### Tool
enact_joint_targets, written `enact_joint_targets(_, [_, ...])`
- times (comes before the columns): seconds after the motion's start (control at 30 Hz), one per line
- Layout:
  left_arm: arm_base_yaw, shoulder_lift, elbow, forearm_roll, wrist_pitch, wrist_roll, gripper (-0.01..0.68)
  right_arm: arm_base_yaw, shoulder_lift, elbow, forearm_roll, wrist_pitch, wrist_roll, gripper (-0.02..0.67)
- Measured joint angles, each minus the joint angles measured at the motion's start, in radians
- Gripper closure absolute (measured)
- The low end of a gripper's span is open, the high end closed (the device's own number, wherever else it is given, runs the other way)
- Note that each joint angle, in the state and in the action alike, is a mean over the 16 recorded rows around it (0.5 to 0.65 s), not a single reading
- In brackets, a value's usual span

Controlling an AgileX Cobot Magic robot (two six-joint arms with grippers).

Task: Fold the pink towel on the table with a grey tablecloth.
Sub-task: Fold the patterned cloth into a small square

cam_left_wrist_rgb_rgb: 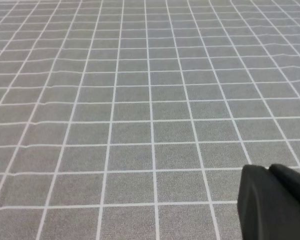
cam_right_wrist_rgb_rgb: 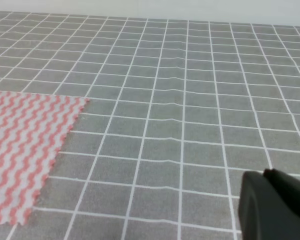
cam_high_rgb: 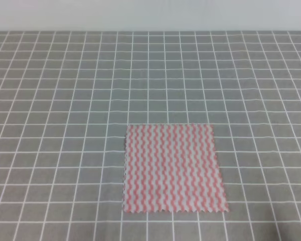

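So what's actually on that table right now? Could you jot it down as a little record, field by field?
surface: table with a grey tablecloth, marked with a white grid
cloth: pink towel, wavy pink-and-white stripes, zigzag-cut edges
cloth state: lying flat and unfolded, one layer
cloth place: near the front, slightly right of centre in the high view
left pincer: only a dark corner shows; towel not in its view
right pincer: only a dark corner shows, apart from the towel
open or shut: cannot tell for either
folding: not yet begun
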Motion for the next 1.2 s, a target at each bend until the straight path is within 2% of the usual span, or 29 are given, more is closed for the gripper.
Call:
enact_joint_targets(0.27, [0.000,-0.004,0.003,-0.024,-0.080,-0.003,0.675,0.000,-0.002,0.000,-0.001,-0.007,0.000,0.665])
enact_joint_targets(0.43, [0.000,-0.008,0.006,-0.113,-0.156,-0.015,0.675,0.000,0.002,-0.002,0.054,-0.044,0.001,0.665])
enact_joint_targets(0.63, [0.000,-0.008,0.007,-0.326,-0.229,-0.034,0.675,0.000,0.004,-0.003,0.220,-0.125,0.003,0.665])
enact_joint_targets(0.87, [0.000,-0.004,0.005,-0.558,-0.249,-0.047,0.675,0.000,0.004,-0.003,0.488,-0.214,0.002,0.665])
enact_joint_targets(1.0, [0.000,-0.003,0.003,-0.629,-0.241,-0.046,0.675,0.000,0.000,-0.003,0.591,-0.228,0.001,0.665])
enact_joint_targets(1.2, [0.000,0.010,-0.051,-0.643,-0.189,-0.029,0.675,0.000,0.028,-0.049,0.650,-0.171,0.000,0.665])
